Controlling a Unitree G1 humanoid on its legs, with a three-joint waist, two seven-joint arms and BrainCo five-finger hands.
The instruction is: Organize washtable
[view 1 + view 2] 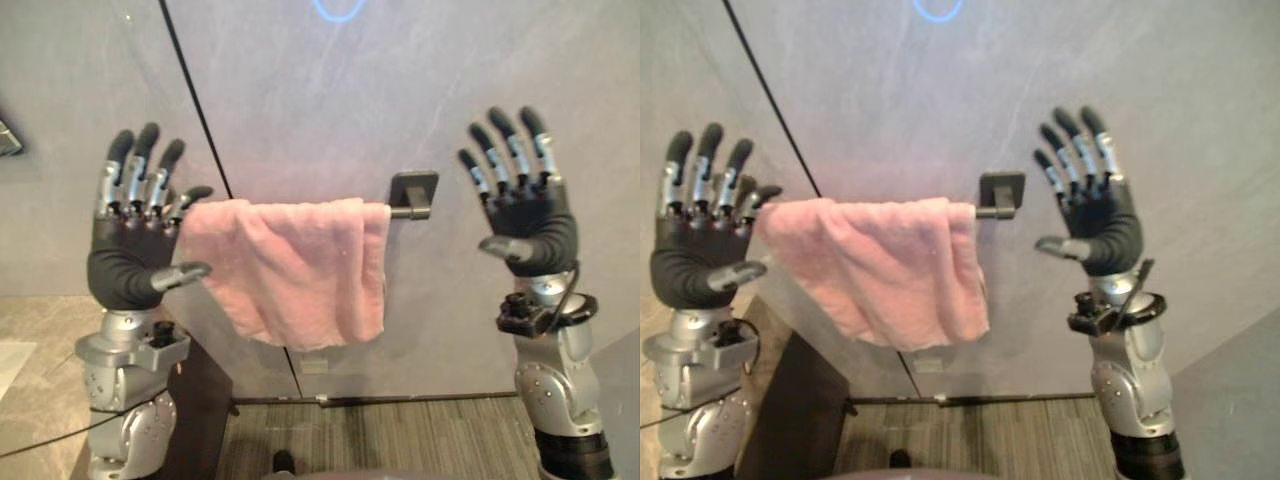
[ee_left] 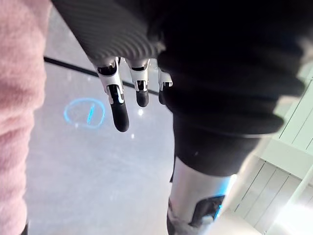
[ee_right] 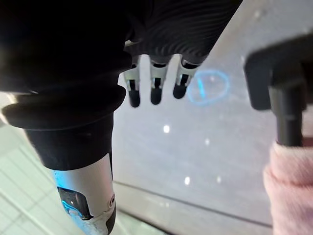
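Fingers (image 1: 146, 158) straight and spread on left hand (image 1: 128, 258) and right hand (image 1: 532, 222); towel (image 1: 290, 270) hangs between them, at the left hand's three o'clock.

No word, number or brand can be read anywhere. The one sign is a blue ring (image 2: 84, 113) on the grey wall (image 1: 450, 80), high above the pink towel (image 1: 290, 270). A short blue stroke stands inside the ring, and it forms no letter.
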